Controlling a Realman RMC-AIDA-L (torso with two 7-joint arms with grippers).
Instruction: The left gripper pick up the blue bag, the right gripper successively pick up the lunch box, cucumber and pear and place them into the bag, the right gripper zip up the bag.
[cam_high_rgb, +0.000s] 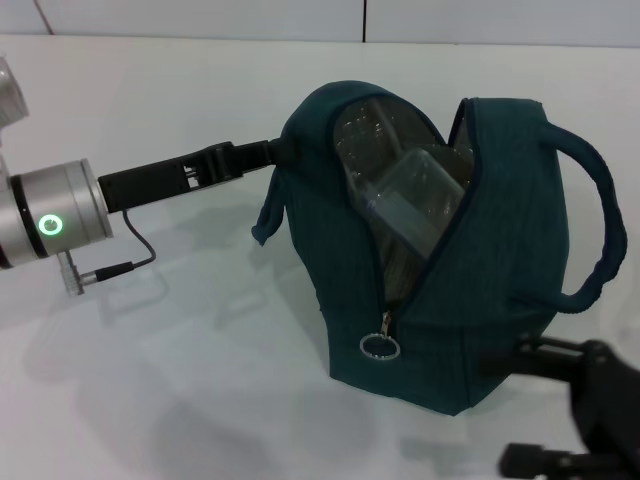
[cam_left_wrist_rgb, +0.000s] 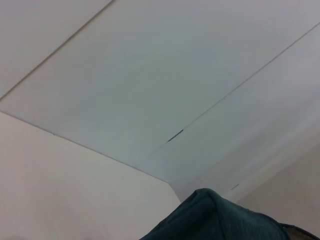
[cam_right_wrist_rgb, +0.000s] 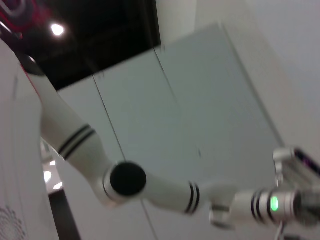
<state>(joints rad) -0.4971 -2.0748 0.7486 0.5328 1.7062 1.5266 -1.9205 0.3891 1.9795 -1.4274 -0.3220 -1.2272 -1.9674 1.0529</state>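
Observation:
The blue bag (cam_high_rgb: 500, 250) stands upright on the white table, its zipper open from the top down to the silver ring pull (cam_high_rgb: 380, 346). The clear lunch box (cam_high_rgb: 415, 195) lies tilted inside against the foil lining. My left gripper (cam_high_rgb: 272, 153) reaches in from the left and is shut on the bag's upper left edge, above a hanging handle (cam_high_rgb: 265, 215). A bit of the bag's fabric also shows in the left wrist view (cam_left_wrist_rgb: 215, 220). My right gripper (cam_high_rgb: 510, 410) is raised at the front right, beside the bag, open and empty. The cucumber and pear are out of view.
The white table (cam_high_rgb: 180, 380) spreads to the left and front of the bag. The bag's other handle (cam_high_rgb: 600, 230) arches out to the right. The right wrist view shows the left arm (cam_right_wrist_rgb: 150, 185) and its green light against a wall.

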